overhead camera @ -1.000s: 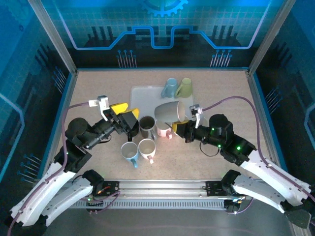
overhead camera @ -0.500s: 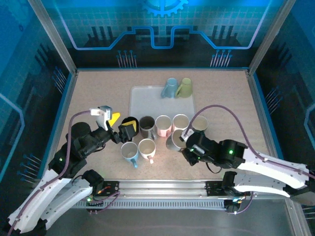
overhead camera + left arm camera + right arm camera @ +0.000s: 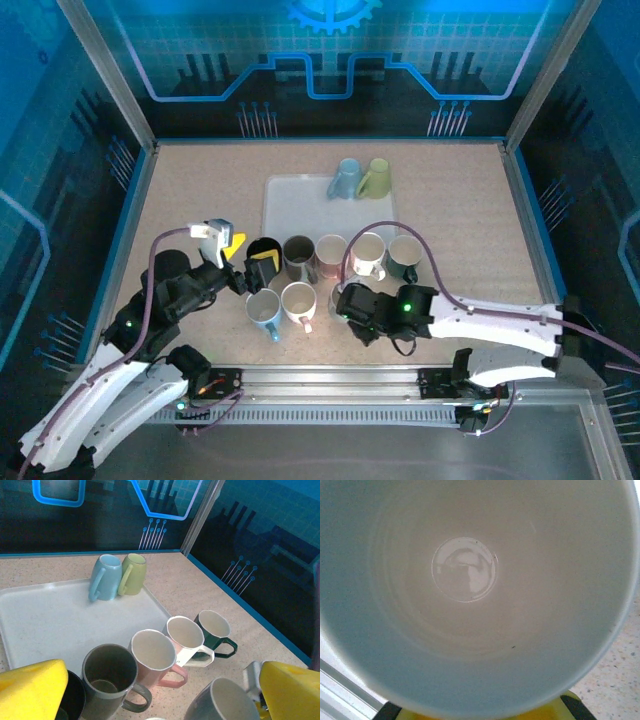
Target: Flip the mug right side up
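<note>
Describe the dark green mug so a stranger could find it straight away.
Find the white tray in the centre. A row of upright mugs runs along its near edge. The dark green mug is the rightmost, next to a white mug, and the only green one there.

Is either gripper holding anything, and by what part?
Right gripper holds the pale grey mug, apparently by its handle; left gripper open, empty.
</note>
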